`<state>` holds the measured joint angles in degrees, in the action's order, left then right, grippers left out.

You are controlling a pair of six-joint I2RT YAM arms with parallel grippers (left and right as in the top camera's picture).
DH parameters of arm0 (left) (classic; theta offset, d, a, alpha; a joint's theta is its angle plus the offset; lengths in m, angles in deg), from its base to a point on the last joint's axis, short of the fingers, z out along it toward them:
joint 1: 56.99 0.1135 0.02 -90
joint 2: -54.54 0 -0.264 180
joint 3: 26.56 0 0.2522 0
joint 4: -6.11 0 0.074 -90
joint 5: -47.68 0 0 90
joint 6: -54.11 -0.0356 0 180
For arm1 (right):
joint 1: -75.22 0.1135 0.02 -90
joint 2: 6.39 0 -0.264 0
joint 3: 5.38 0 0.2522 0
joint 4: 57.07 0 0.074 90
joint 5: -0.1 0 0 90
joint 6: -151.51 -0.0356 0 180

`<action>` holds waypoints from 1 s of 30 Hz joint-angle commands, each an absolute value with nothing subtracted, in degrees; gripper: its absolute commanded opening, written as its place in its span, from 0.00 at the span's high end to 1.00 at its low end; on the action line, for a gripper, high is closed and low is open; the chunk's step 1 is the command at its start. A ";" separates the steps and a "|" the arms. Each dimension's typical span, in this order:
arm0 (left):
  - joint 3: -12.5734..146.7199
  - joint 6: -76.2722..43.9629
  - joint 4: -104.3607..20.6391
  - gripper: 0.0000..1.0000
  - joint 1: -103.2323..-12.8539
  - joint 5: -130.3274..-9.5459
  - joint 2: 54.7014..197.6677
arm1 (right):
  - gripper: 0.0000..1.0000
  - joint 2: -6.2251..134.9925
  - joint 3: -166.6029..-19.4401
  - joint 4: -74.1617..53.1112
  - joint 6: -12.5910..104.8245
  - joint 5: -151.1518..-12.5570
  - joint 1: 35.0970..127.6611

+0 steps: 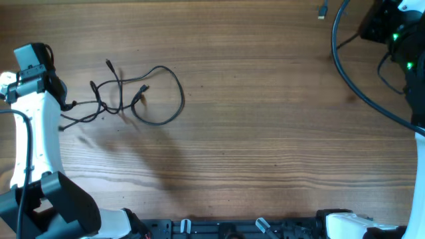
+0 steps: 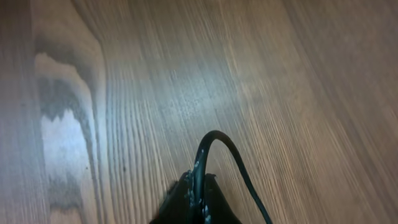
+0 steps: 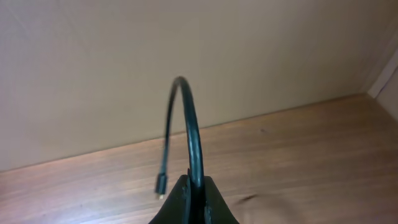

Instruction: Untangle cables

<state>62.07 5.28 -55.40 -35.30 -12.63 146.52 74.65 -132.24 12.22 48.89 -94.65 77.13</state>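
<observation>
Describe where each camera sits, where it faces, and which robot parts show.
Overhead: above the brown wooden table, looking down at tangled thin black cables; left arm and right arm at the edges.
Left wrist: on the left arm, facing down onto the table; left gripper shut on a black cable loop.
Right wrist: on the right arm, facing a beige wall; right gripper shut on an arching black cable.
Shared: overhead and right wrist both show that cable's plug end.
</observation>
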 commanded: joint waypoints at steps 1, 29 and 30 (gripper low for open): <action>62.37 -4.41 -55.44 0.96 -39.89 -26.05 145.91 | 0.96 78.34 -133.69 10.77 51.03 -94.15 76.73; 62.40 0.58 -42.70 0.96 -79.21 -50.13 136.77 | 0.00 97.25 -133.53 0.17 50.77 -90.98 59.86; 62.40 0.55 -42.70 0.96 -79.23 -50.13 136.77 | 0.00 96.68 -133.53 1.90 50.82 -85.91 60.43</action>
